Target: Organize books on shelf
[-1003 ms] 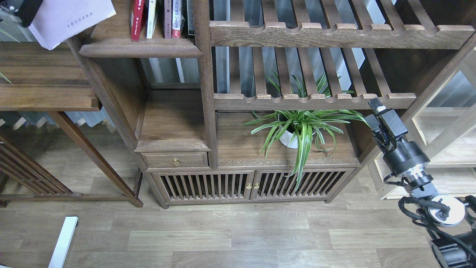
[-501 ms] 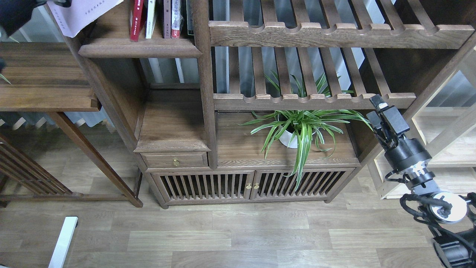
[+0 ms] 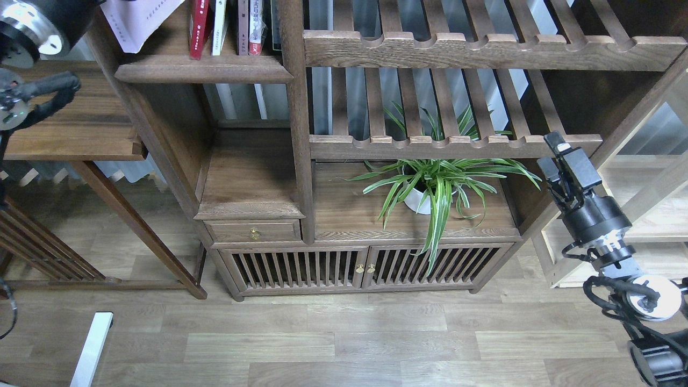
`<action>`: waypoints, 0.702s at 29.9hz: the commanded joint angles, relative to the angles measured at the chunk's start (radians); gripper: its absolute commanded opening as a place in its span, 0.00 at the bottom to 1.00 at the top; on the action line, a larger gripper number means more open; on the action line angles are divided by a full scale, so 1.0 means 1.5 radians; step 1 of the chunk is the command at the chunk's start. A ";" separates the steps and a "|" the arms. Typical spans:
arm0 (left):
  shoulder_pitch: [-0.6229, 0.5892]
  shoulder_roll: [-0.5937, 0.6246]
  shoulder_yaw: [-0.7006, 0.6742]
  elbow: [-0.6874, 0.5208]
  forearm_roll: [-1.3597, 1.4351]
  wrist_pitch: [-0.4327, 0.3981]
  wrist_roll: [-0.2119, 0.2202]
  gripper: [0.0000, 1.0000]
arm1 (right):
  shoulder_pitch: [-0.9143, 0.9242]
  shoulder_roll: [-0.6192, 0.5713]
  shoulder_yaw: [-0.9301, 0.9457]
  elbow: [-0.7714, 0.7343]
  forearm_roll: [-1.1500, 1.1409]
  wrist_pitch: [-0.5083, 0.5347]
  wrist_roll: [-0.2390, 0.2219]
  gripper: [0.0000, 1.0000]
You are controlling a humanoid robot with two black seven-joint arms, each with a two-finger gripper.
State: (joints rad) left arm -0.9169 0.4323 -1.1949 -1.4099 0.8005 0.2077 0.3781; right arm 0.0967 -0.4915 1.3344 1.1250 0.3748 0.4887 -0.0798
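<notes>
Nearest in the head view, the right gripper (image 3: 564, 159) stands at the right side of the scene, beside the lower slatted rack (image 3: 454, 146) and right of the potted plant (image 3: 430, 188). Its two fingers point up and far with a narrow gap visible between them, and they hold nothing. This gripper is well apart from every book.

Farther back and to the left, the shelf (image 3: 201, 70) runs left to right, its rounded front edge facing near. Standing books (image 3: 226, 27) occupy its right half: a red spine at the left of the row, then a white one, then further spines against the upright post (image 3: 293, 107). Their long axes are vertical, spines facing near.

The pale book (image 3: 141, 20) is at the far left top edge, over the left end of the shelf. It hangs tilted, its lower corner pointing down toward the shelf board and its long axis slanting up and right. Only the wrist of the left arm (image 3: 32, 24) shows; the left gripper is out of view above the frame, so its state cannot be told.

Judgement: the left arm is by far the nearer. The coming move turns on righting the pale book to vertical and shifting it right, into the open space left of the red spine
</notes>
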 commanded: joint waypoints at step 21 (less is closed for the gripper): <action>-0.110 -0.016 0.103 0.189 -0.006 0.003 -0.096 0.08 | 0.003 0.000 -0.006 0.001 0.016 0.000 0.000 0.96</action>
State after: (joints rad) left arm -1.0685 0.4120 -1.0494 -1.1588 0.7930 0.2156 0.2484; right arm 0.1009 -0.4901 1.3258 1.1258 0.3948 0.4887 -0.0798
